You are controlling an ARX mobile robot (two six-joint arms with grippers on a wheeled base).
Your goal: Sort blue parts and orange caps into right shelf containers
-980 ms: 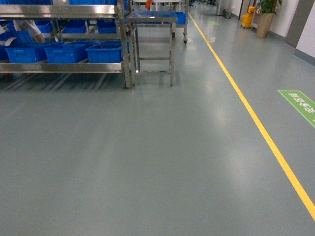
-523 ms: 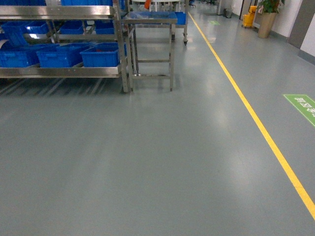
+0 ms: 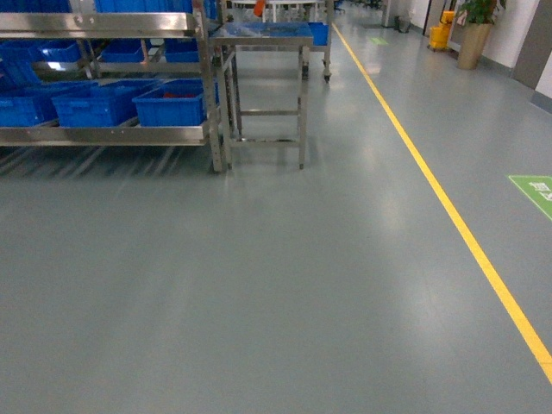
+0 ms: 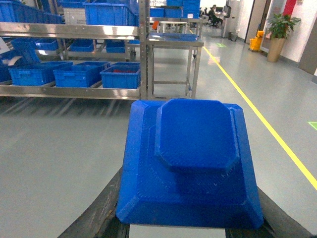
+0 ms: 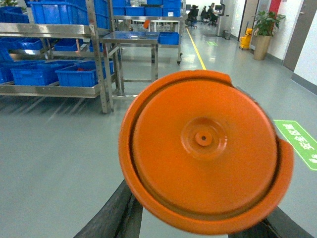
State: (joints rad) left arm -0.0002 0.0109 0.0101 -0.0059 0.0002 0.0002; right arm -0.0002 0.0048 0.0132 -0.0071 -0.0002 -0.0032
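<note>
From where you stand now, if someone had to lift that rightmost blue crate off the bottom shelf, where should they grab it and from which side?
Hedged: take the rightmost blue crate by its thick top rim on the aisle-facing long side, coming from the front. The shelf rack has a post at the crate's right and another crate close on its left, so the sides look cramped.

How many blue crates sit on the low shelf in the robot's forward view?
3 show clearly: right crate at the rack's end, middle crate beside it, left crate cut by the frame edge. More sit behind, and others may be hidden.
</note>
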